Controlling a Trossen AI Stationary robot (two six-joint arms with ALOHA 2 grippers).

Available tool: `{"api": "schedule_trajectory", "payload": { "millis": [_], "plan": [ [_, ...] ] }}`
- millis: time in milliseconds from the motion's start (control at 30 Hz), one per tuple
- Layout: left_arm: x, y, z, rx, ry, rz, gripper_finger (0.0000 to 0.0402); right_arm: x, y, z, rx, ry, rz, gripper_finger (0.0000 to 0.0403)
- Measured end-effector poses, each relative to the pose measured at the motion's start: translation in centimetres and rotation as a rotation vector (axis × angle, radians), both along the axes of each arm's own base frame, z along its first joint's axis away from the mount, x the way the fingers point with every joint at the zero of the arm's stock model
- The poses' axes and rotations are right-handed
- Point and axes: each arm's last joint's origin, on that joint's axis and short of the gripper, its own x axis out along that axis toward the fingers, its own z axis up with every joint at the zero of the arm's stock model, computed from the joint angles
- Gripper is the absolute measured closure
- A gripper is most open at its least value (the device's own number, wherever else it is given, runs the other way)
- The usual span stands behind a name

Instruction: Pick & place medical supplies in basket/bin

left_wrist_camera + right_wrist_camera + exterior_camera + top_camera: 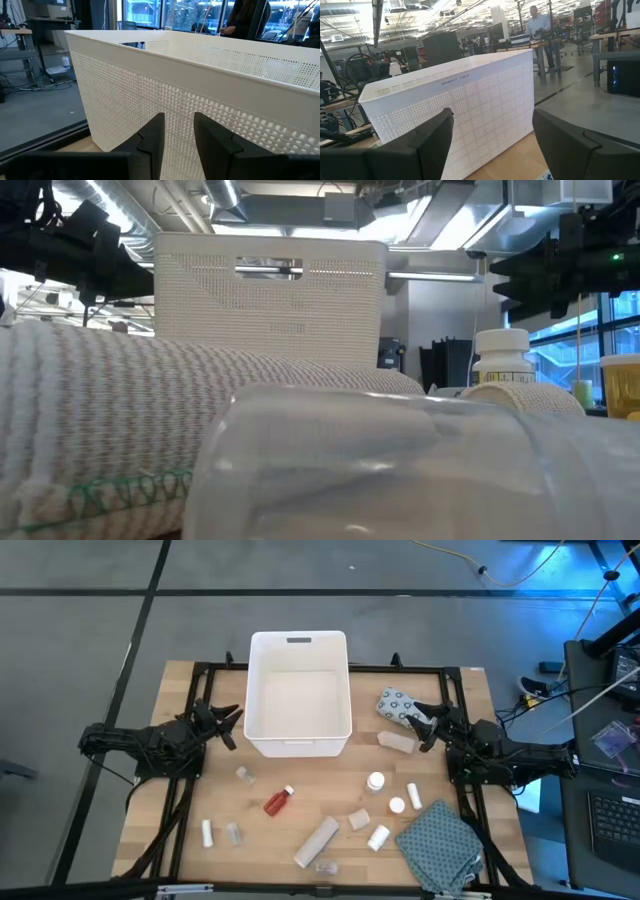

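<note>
1. The white basket (299, 692) stands at the far middle of the wooden desk (170, 755), its handle slot on the far wall; from the high view its inside shows only bare white floor, with no supply in it.
2. All the medical supplies lie outside it on the desk. A white blue-dotted soft pack (396, 705) lies just right of the basket, and a greyish box (397, 742) sits near the basket's right front corner.
3. Nearer the front edge lie a red bottle (279, 801), a clear vial (245, 775), white bottles (376, 781) and a long greyish rolled bandage.
4. A grey-teal patterned cloth (439, 844) lies bunched at the front right corner of the desk.
5. The left end effector (228, 725) hangs just left of the basket, facing its wall; its fingers (152, 142) stand a narrow gap apart and hold nothing.
6. The right end effector (425, 725) hangs to the right of the basket, beside the soft pack and the box, its fingers (420, 145) spread wide and empty.
</note>
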Motion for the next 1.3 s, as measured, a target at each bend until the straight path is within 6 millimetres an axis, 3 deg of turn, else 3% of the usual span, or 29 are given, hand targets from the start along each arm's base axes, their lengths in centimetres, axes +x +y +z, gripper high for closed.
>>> {"api": "schedule_trajectory", "payload": {
  "millis": [733,1300],
  "plan": [
    [0.00,0.00,0.00,0.000,0.000,0.000,0.0304,0.00,0.00,0.01,0.002,-0.002,0.000,0.0130],
    [-0.06,-0.01,0.33,-0.001,-0.009,-0.007,0.0304,-0.11,-0.03,0.57,0.155,-0.165,0.011,0.0130]
  ]
}}
